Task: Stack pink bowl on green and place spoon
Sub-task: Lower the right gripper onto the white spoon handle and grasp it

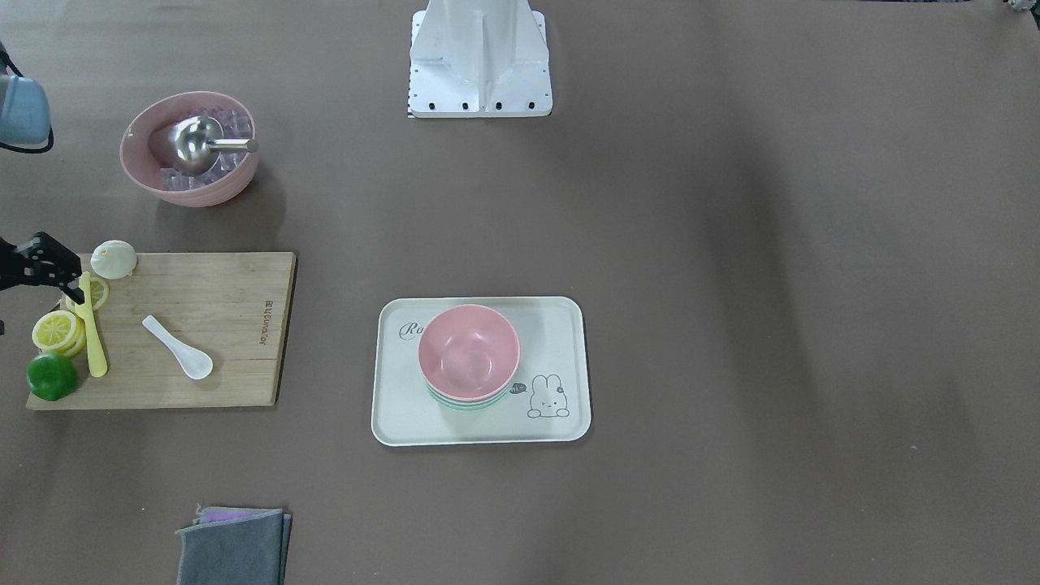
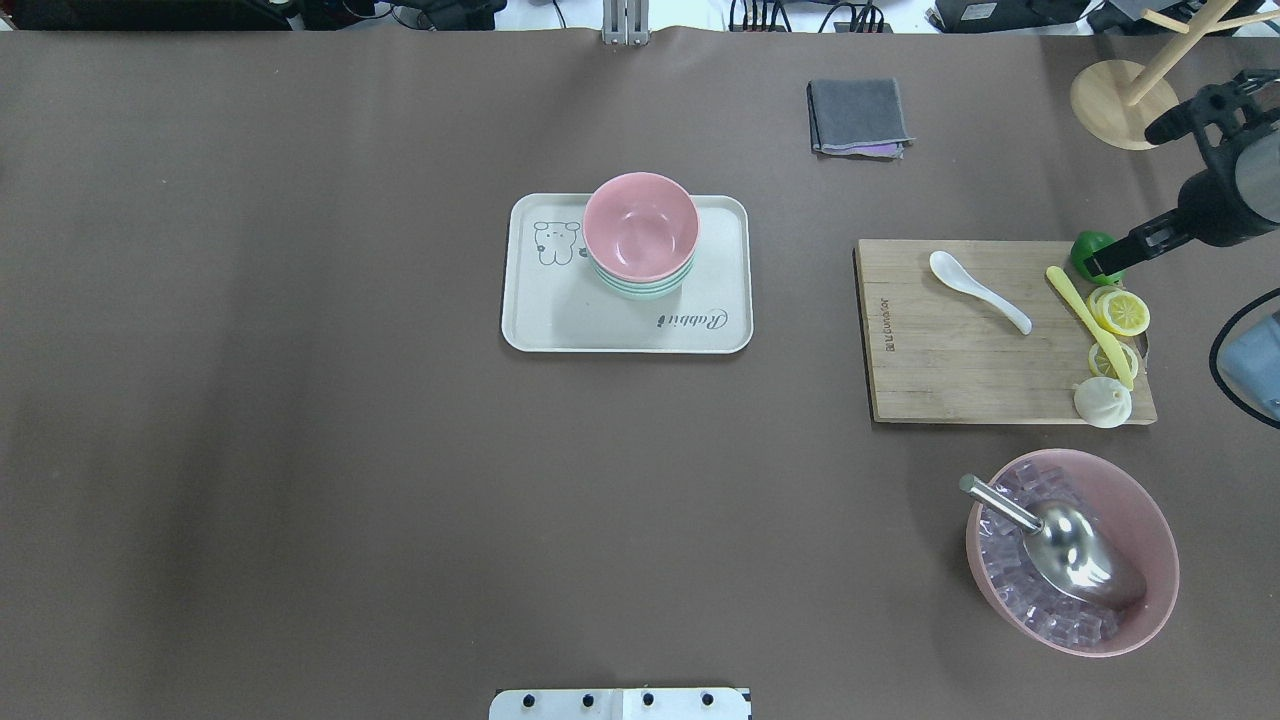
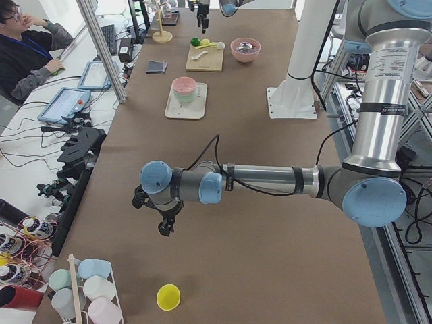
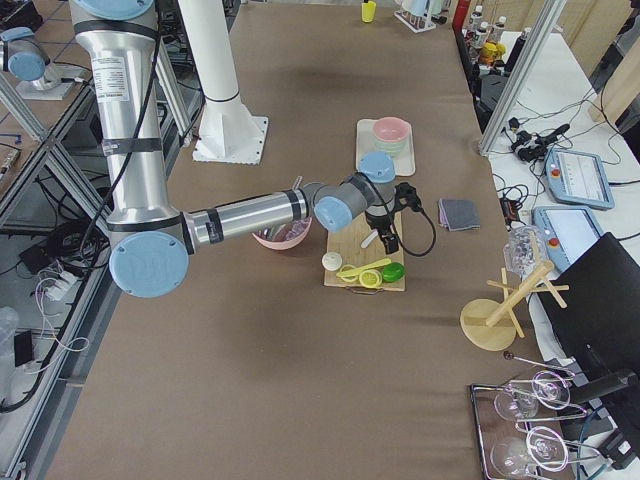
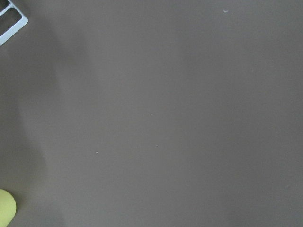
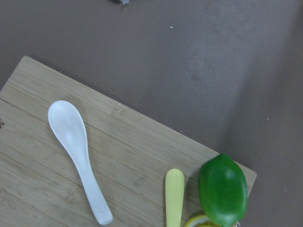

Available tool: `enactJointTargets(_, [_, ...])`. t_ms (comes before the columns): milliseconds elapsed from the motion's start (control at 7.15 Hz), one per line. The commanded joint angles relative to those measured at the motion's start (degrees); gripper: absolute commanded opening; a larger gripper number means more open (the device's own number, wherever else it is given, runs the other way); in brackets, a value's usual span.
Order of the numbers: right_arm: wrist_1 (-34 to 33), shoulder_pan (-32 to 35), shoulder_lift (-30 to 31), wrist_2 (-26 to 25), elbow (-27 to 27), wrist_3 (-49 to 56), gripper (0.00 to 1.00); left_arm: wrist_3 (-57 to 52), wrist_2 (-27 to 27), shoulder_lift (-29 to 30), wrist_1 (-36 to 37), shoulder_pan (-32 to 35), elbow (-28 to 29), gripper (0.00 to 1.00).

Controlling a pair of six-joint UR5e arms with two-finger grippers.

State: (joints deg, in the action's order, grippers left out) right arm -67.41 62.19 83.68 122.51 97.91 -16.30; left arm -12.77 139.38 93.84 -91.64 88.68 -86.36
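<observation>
While overhead shows right gripper (image 2: 1102, 266), wrist view spoon, spatula, lime and lemon; opening unclear

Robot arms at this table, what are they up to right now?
Two robot arms are reaching over the table. The pink bowl already sits stacked on the green bowl on the tray. The white spoon lies on the cutting board, not yet picked up. The right arm's tool hangs above the board's end by the lime. The left arm's tool hovers over bare table far off, near a yellow cup.
</observation>
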Motion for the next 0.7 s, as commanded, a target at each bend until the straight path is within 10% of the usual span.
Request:
enactJointTargets(0, [0.09,-6.97,-2.38,-5.52,-1.05,0.91,1.0,-0.41,0.01,-0.59,-0.12,0.26,-0.65,0.98])
enactJointTargets(559, [0.17,-12.27,-5.36,-7.37,-4.56,4.24,0.94,-0.41,-0.08,-1.2,-0.12,0.26,-1.35,0.98])
